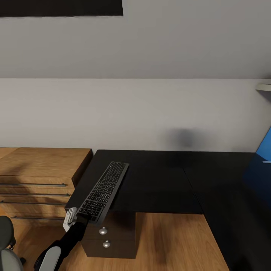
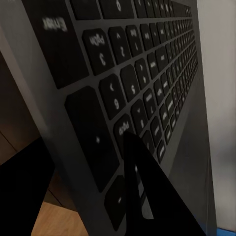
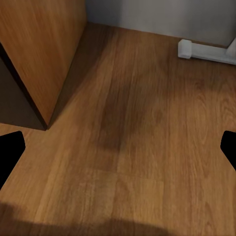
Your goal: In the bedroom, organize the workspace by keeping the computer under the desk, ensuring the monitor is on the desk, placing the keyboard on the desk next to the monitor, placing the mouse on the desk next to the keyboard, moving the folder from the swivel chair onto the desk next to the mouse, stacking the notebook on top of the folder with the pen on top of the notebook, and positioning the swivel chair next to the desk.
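Left gripper (image 1: 77, 217) clamped on keyboard's (image 1: 103, 191) near end, pointing toward 1 o'clock over desk (image 1: 158, 180); right gripper (image 3: 118, 147) spread apart above floor (image 3: 137, 162).

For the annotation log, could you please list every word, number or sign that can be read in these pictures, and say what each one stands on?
"Enter": blurred, on a large key of the flat dark grey keyboard with black keys, left wrist view.
"PgDn" and "3": on one key there.
"6" and "2": on nearby keys, with arrow signs.
"0": on a key farther along.
Remaining legends there: too blurred.
Head view, keyboard legends: too small to read.
Right wrist view: none.
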You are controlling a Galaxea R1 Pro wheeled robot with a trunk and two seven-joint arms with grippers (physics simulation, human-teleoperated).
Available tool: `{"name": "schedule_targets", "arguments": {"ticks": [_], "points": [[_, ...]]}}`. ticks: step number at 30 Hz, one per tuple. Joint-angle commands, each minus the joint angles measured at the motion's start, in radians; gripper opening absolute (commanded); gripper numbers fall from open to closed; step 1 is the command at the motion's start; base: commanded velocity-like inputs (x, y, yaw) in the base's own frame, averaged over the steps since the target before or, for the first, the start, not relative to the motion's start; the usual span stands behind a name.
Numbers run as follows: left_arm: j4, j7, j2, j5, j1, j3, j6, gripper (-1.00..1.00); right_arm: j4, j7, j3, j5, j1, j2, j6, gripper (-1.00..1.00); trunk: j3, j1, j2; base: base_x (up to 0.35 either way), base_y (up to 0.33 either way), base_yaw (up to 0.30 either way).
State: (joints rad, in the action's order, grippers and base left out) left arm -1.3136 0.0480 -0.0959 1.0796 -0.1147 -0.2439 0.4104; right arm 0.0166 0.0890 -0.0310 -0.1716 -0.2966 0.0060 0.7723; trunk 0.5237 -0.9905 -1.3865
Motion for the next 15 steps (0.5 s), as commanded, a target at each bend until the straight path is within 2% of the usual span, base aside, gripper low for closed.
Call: {"name": "schedule_targets", "arguments": {"ticks": [1,11,12,15], "points": [[0.001,0.006,-0.001,-0.01,0.0,-0.003,0.01,-1.0,0.002,0.009,-0.003,-0.008,-0.001,0.0,0.003,1.0,0.001,0.0,-0.001,0.0,0.0,0.0],[0.001,0.006,0.002,-0.011,0.0,-0.003,0.01,-1.0,0.002,0.009,-0.003,-0.008,-0.001,0.0,0.001,1.0,0.001,0.0,-0.001,0.0,0.0,0.0],[0.001,0.006,0.002,-0.011,0.0,-0.003,0.01,1.0,0.002,0.009,-0.003,-0.008,-0.001,0.0,0.001,1.0,0.001,0.0,-0.001,0.0,0.0,0.0],[0.001,0.006,0.001,-0.013,0.0,-0.003,0.009,1.0,0.002,0.009,-0.003,-0.008,-0.001,0.0,0.0,1.0,0.001,0.0,-0.001,0.0,0.0,0.0]]}}
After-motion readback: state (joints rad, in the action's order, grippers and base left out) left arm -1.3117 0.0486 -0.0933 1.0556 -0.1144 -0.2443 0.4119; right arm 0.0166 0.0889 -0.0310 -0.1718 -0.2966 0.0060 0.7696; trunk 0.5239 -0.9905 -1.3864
